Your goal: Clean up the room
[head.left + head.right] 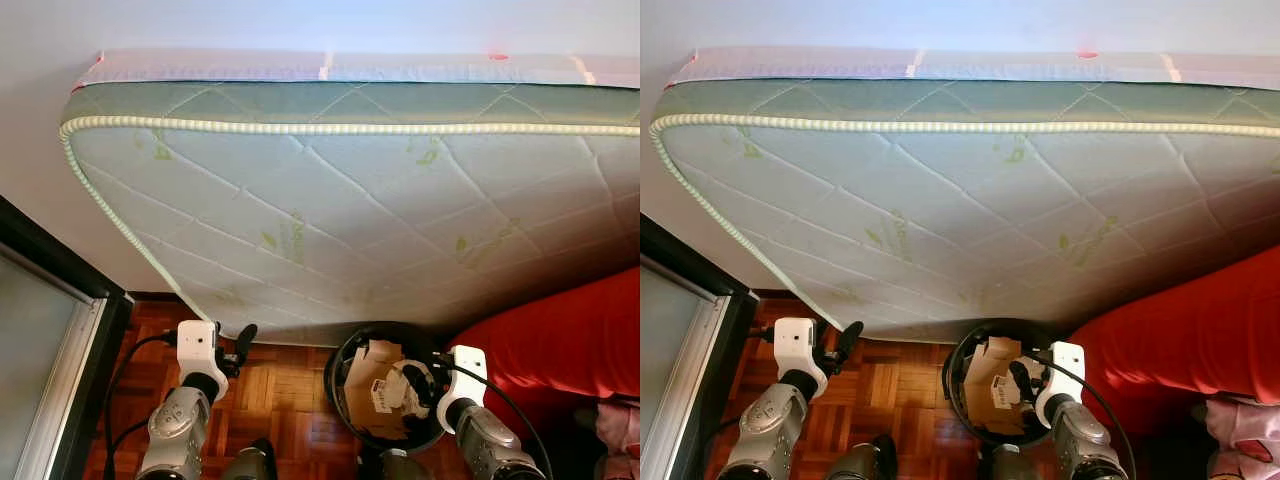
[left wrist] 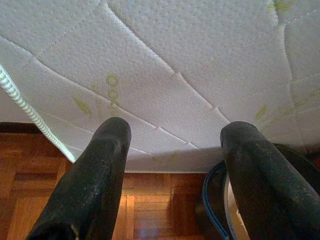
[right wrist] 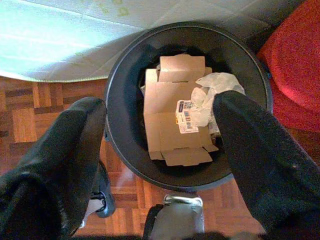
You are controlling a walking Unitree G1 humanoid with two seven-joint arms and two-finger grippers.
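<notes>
**Inspector:** State of your fingers?

**Robot:** On my right gripper they are spread apart and empty, poised over the black bin, likely placed for dropping rubbish in. My left gripper is likewise parted, holding nothing, high over the parquet floor.

**Inspector:** Contents of the bin?

**Robot:** A flattened cardboard box and crumpled white paper.

**Inspector:** Surroundings?

**Robot:** The bin stands just beside a mattress tilted against the wall, apparently stored there. A red cover lies to my right.
</notes>
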